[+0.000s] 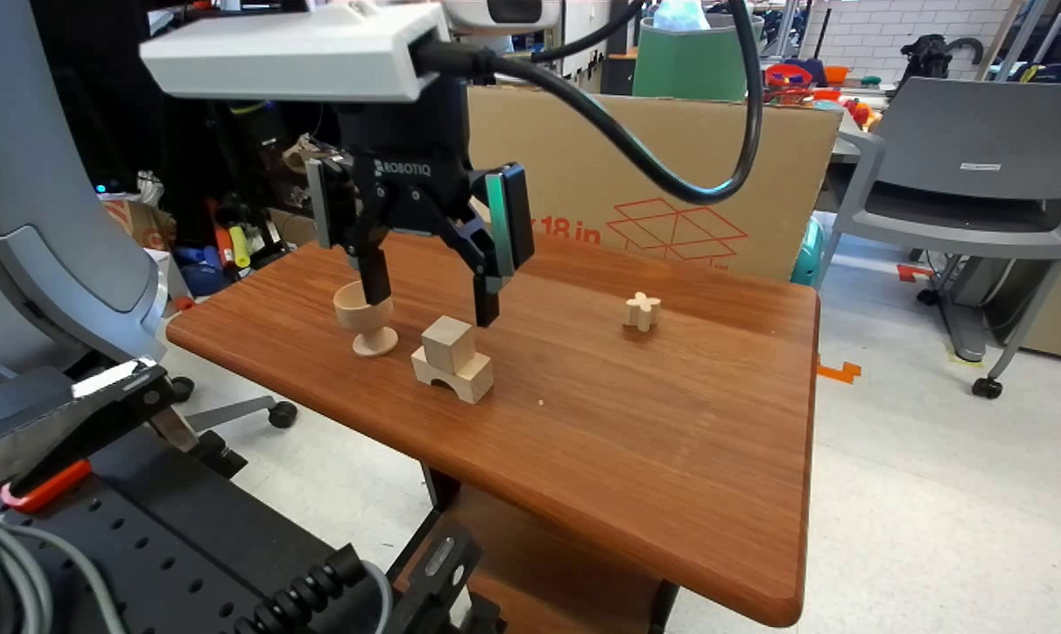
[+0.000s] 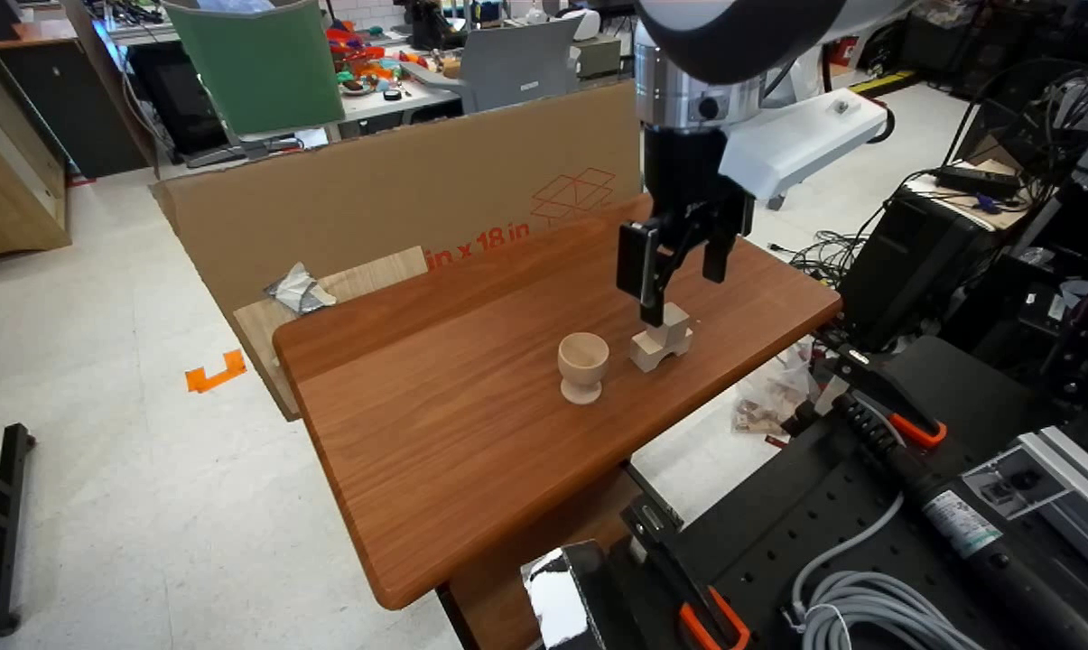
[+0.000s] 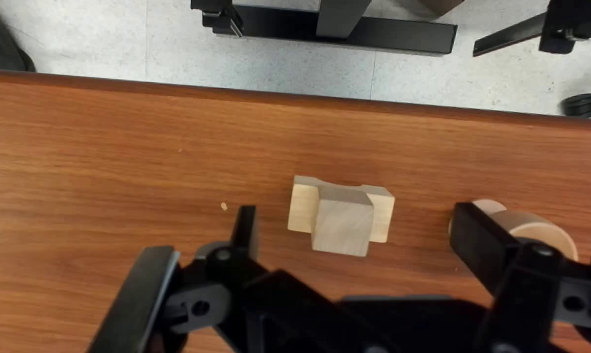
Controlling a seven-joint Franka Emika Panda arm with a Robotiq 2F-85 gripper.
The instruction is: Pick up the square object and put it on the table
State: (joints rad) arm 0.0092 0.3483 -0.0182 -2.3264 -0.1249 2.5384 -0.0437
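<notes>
- Behind the table, a cardboard panel with red printing is standing in both exterior views, and a green bin and a grey chair are showing past it.
- My claw is hanging above the table with its fingers spread wide apart, and it is holding nothing.
- Nearest to it, the cube is sitting on top of the arched block; in the wrist view it is showing between the fingers, with a gap on either side, so I'm judging the sideways line-up as fair.
- Beside them the wooden goblet is standing upright on the table, apart from the arched block; one finger is partly hiding it in the wrist view.
- Farther out, the small knobbed piece is standing well apart from the rest, in an exterior view.
- As for progress, I'm reading this as the approach: the cube is resting on its support, so neither pick nor placing is showing as done.
- I'm reckoning on four moves remaining: lowering around the cube, closing on it, lifting it clear of the arched block, and setting it on the table itself.
</notes>
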